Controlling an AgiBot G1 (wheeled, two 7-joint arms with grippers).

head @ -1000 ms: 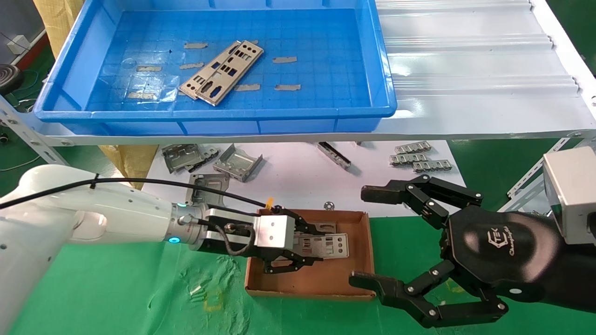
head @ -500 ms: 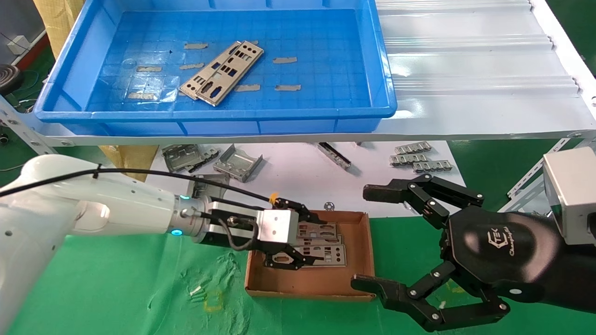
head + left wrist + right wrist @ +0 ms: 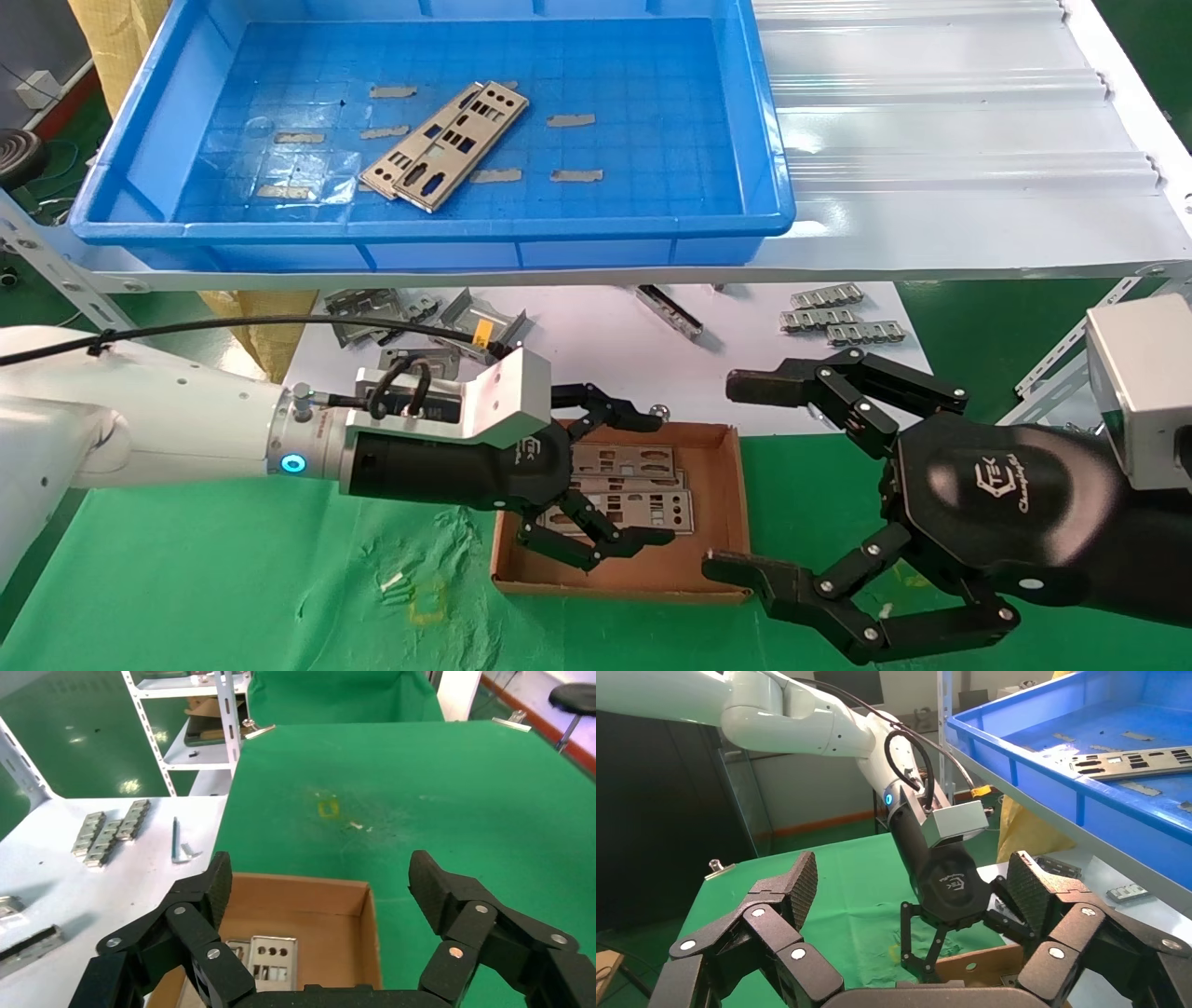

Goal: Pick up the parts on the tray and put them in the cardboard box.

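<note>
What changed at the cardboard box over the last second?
The left gripper let go of the plate it was lowering; that part now lies on the plates in the cardboard box. Its fingers have spread open and its wrist has rolled over the box. The right gripper, open beside the box, and the two parts in the tray stayed put.

The left hand (image 3: 643, 480) has turned at the wrist: one second ago its silver camera block faced up and its fingers were close together on a part low in the cardboard box (image 3: 712, 508), and now the block sits on the far side and the black palm shows. Its fingers (image 3: 610, 410) have spread wide apart and hold nothing. The hand has also risen and drawn back toward the robot's left. The part it held now lies flat in the box, on the other parts (image 3: 633, 485) there.
</note>
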